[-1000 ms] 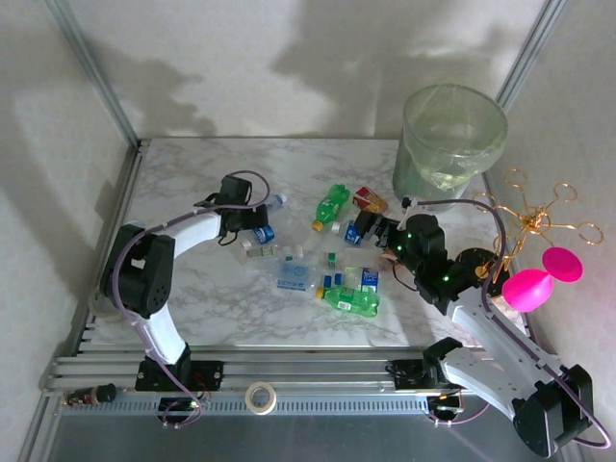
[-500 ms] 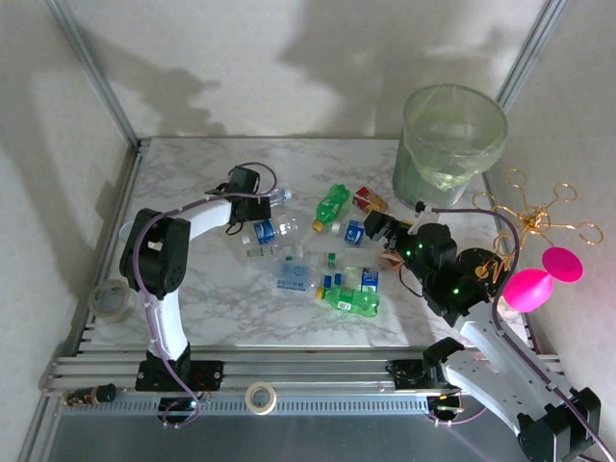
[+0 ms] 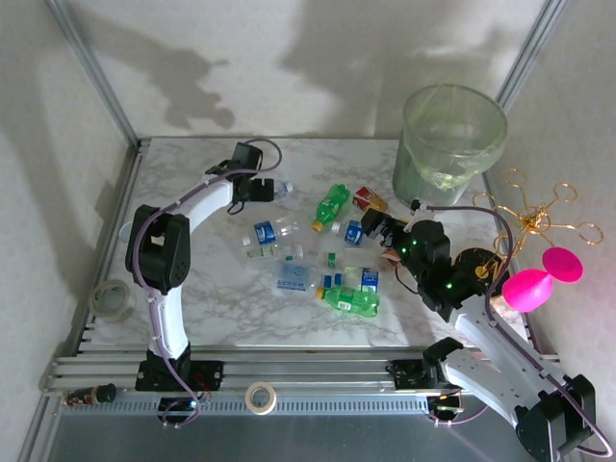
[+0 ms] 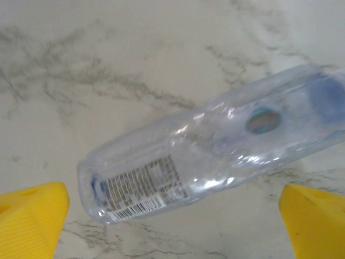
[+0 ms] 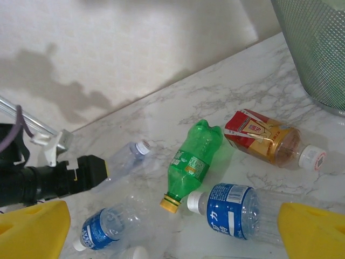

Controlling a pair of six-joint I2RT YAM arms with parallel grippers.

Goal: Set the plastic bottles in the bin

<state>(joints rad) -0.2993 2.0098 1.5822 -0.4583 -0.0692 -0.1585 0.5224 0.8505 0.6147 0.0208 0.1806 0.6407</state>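
**Bench** (image 3: 231, 310): smooth white top with grey marble veining.

**Bin** (image 3: 423, 159): tall, round and translucent, lined with a pale green plastic bag. It stands at the far right corner of the bench. From the right wrist its wall reads as fine grey-green mesh.

**Plastic bottles** (image 3: 327, 279): small drink bottles lying loose on the middle of the bench, left of the bin and apart from it.

**Clear bottle** (image 4: 215, 156): smooth transparent cylinder on its side, at the far left of the scatter. Its label carries a black barcode and fine print too small to read.

**Green bottle** (image 5: 191, 159): tinted green plastic with a waisted body and a yellow cap. The print on its green label is illegible.

**Red-labelled bottle** (image 5: 264, 137): clear body, red and gold wrap, white cap, lying nearest the bin. The pale lettering is unreadable.

**Blue-labelled bottle** (image 5: 232, 216): clear body with a white cap. Its blue wrap bears white characters that are not legible.

**Left gripper** (image 4: 172, 221): yellow, finely ribbed fingers (image 4: 32, 221). The jaws are spread wide to either side of the clear bottle, with bare bench showing between each finger and the plastic.

**Right gripper** (image 5: 172, 232): yellow fingers (image 5: 312, 229). The jaws are spread wide and hold nothing; the blue-labelled bottle lies just ahead of them.

**Tape roll** (image 3: 258, 396): pale ring lying flat on the near rail.
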